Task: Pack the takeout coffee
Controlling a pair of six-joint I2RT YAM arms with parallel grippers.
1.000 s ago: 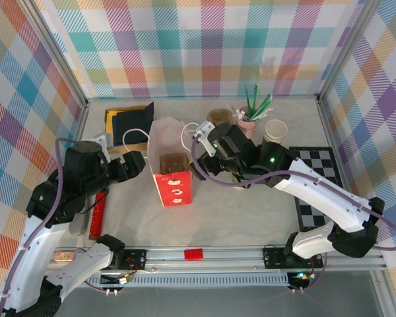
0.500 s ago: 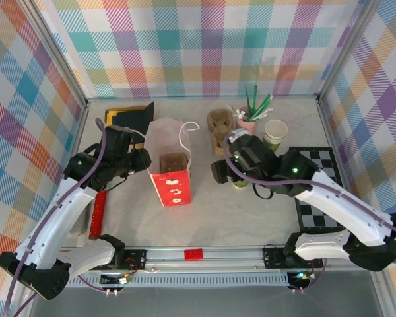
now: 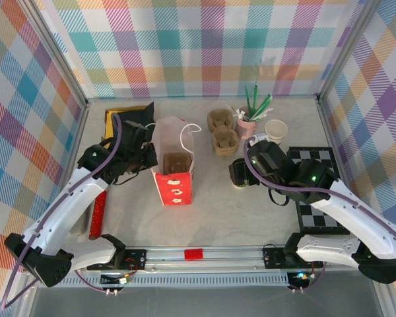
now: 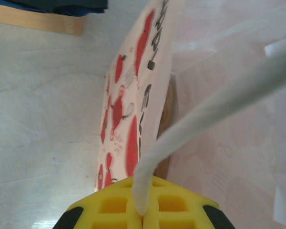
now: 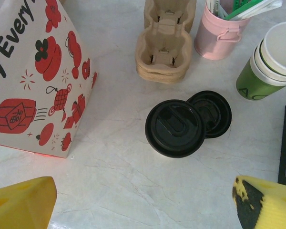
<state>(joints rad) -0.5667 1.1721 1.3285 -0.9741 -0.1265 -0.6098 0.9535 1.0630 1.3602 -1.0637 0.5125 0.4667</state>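
The takeout coffee [image 5: 175, 128] stands upright on the surface [image 5: 124, 181], its black lid facing straight up at the right wrist camera, so its long axis runs vertical. It sits in the middle of that view, beyond the right pincer [image 5: 143, 191] and a little right of centre between the fingers. That pincer is spread wide and holds nothing; its yellow fingers [image 5: 19, 202] frame the lower corners. A straight advance with a small nudge rightward looks enough to bracket the cup.

The right arm is clearly the nearer one. From above, the left pincer [image 3: 143, 157] sits left of the bag [image 3: 173, 185] – clamped shut on the bag's white cord handle [image 4: 205, 114], apparently holding the mouth up.

Count: one lidded coffee, one loose lid [image 5: 210, 113] touching its upper-right edge, one bag, one carrier stack [image 5: 166, 43], one pink cup [image 5: 218, 33] of straws, one green cup [image 5: 269, 67] – with white rims nested inside.
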